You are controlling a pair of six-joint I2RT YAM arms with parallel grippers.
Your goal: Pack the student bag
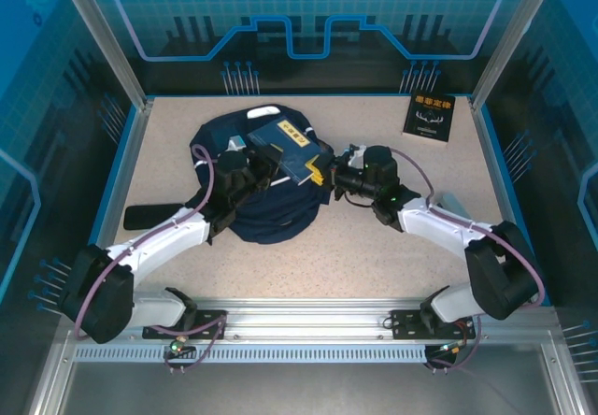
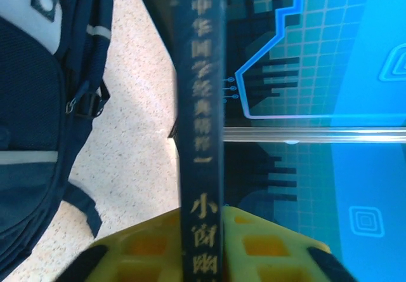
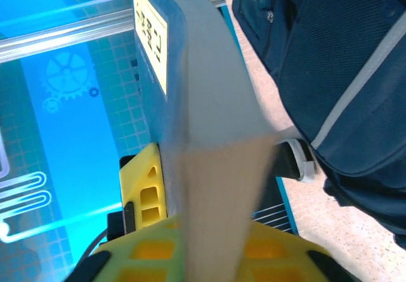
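Top external view: the student bag is seen lying flat on the table, left of centre, its long axis running away from the arm bases with the white handle patch at the far end. A dark-blue book is held just above its far half, between the left end effector and the right end effector. In the right wrist view the book's page edge is clamped between nearly closed yellow fingers. In the left wrist view the spine sits between the fingers, but whether it is gripped cannot be told. The bag lies directly beneath both end effectors, nearer the left arm; its opening cannot be made out.
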